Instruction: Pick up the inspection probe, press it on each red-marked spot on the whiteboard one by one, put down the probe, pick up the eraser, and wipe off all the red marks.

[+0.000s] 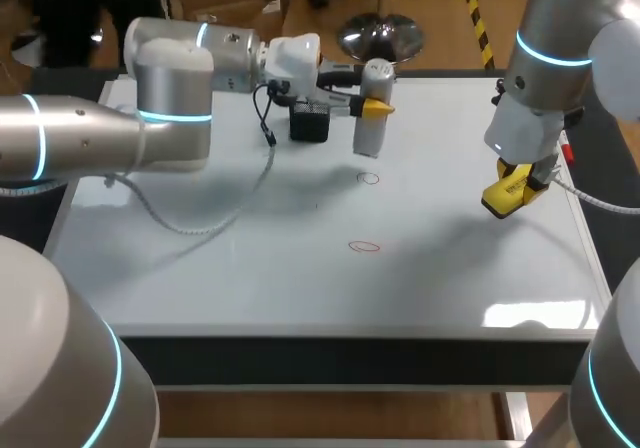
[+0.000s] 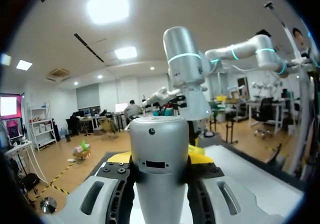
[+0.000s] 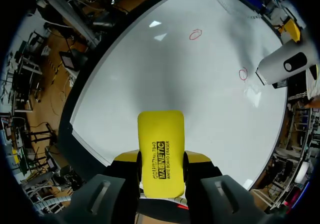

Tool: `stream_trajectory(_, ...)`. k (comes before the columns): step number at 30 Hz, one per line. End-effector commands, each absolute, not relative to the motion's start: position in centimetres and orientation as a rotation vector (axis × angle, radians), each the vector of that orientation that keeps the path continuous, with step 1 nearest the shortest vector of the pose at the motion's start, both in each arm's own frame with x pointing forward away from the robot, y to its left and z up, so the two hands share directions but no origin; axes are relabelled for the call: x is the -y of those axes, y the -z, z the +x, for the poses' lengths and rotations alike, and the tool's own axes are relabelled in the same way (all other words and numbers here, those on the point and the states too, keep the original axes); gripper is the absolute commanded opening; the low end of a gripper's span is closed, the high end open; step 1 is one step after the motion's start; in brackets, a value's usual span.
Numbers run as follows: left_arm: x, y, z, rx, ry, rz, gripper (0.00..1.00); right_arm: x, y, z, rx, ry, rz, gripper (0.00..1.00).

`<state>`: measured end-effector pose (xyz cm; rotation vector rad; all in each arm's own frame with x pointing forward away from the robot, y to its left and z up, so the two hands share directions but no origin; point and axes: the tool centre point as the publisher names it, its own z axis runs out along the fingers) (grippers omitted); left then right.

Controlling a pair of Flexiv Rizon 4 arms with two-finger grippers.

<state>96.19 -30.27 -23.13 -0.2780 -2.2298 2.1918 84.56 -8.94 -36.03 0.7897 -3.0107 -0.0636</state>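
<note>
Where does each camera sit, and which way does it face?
Head: above and behind, looking down on the whiteboard; left arm and right arm show.
Left wrist: on that wrist, facing across the whiteboard; left hand holds the probe.
Right wrist: on that wrist, facing down at the whiteboard; right hand holds the eraser.
Shared: head and right wrist show the red marks.

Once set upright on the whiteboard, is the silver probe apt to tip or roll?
Probably tippy: the probe looks tall and narrow. Laid down, its round body would likely roll on the smooth whiteboard. It looks rigid.
</note>
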Motion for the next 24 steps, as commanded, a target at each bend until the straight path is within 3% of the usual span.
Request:
stream_trajectory(1, 30.1, 21.3, 97.6, 2.228, -2.168, -0.294, 0.0, 9.0, 36.0, 84.6, 3.009, 0.061, 0.792, 0.0)
stream_trajectory(24, 32.3, 16.7, 106.0, 2.188, -2.116, -0.299, 0.0, 9.0, 36.0, 84.6, 3.009, 0.061, 0.792, 0.0)
